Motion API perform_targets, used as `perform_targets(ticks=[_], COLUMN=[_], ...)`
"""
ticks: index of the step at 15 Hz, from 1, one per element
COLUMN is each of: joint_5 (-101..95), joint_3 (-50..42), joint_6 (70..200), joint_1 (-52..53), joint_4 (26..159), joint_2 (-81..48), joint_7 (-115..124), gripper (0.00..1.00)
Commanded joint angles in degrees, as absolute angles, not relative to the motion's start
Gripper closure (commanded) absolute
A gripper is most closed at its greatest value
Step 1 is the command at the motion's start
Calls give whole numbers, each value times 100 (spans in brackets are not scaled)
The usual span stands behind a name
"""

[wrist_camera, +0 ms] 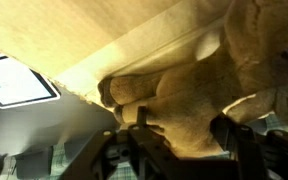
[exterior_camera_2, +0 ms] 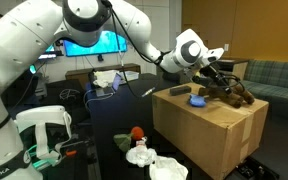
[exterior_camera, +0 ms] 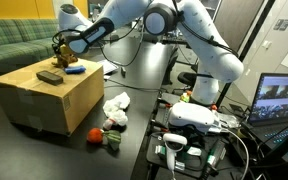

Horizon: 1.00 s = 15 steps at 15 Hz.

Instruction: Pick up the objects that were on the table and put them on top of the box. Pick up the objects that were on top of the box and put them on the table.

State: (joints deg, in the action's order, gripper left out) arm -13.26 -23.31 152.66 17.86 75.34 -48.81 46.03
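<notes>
My gripper [exterior_camera: 62, 55] is over the far end of the cardboard box [exterior_camera: 44, 100], which also shows in an exterior view [exterior_camera_2: 209, 135]. In the wrist view its fingers [wrist_camera: 184, 128] are open around a brown plush toy [wrist_camera: 189, 100]. The toy also shows in both exterior views [exterior_camera: 61, 47] [exterior_camera_2: 240, 94], at or just above the box top. A blue object [exterior_camera: 74, 70] [exterior_camera_2: 196, 99] and a dark flat object [exterior_camera: 49, 76] [exterior_camera_2: 177, 91] lie on the box top. A white crumpled cloth [exterior_camera: 116, 107] [exterior_camera_2: 149, 158] and a red ball [exterior_camera: 94, 134] [exterior_camera_2: 136, 132] lie on the black table beside the box.
A small green object [exterior_camera: 112, 141] lies by the red ball. A white device with cables [exterior_camera: 189, 125] and a laptop [exterior_camera: 279, 100] stand near the table edge. A green sofa [exterior_camera: 14, 40] is behind the box.
</notes>
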Motion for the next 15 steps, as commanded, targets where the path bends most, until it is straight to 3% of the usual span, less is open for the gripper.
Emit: perform_targets(ticks=[1, 15], joint_5=[-1594, -1985], joint_3=[-2477, -1467], joint_6=[15176, 16475], joint_1=[1885, 2428], joint_4=[7418, 9766], joint_2=[-4722, -3318], joint_7=[4781, 3853], gripper=[2, 0])
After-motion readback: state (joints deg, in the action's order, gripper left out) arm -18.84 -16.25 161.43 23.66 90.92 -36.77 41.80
